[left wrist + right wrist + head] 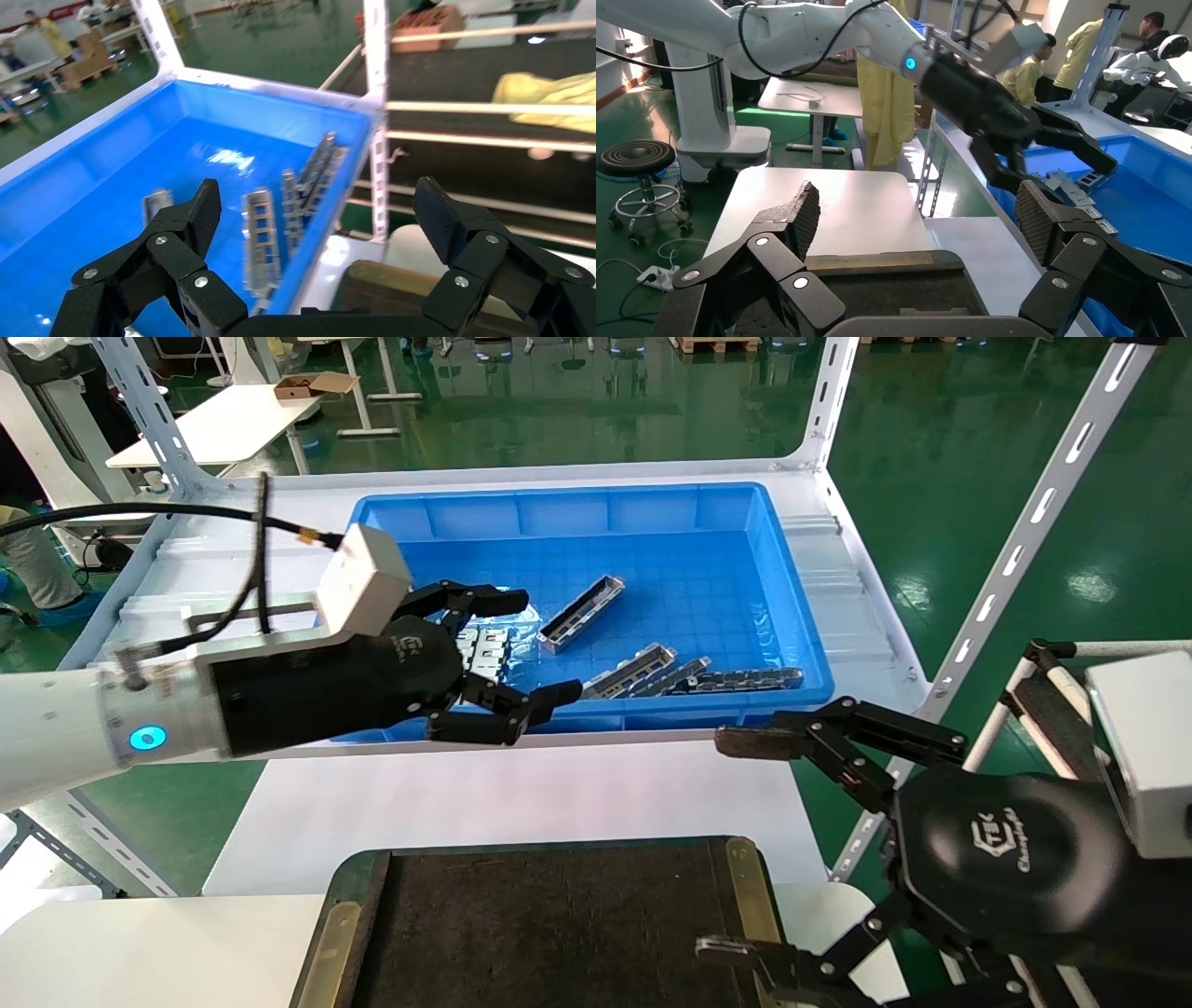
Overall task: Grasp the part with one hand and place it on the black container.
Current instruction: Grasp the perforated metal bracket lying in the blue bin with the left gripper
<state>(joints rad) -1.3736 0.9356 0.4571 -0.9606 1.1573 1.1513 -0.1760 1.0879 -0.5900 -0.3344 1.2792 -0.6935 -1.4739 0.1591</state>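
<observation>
- The left gripper [540, 649] hangs at the near-left rim of the blue bin [792, 579], jaws apart and holding nothing.
- The part [582, 614] lies alone on the bin floor, just beyond the fingertips; 3 or so others cluster to its right.
- Best approach, I judge: straddle its narrow width near the middle, then close.
- The black container [559, 933] waits on the white worktop [503, 803] below.
- The right gripper [736, 845] idles beside it, jaws apart.
- Green shop floor around.

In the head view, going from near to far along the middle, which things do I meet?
Black container → white table → blue bin, with metal parts lying inside → green floor.
</observation>
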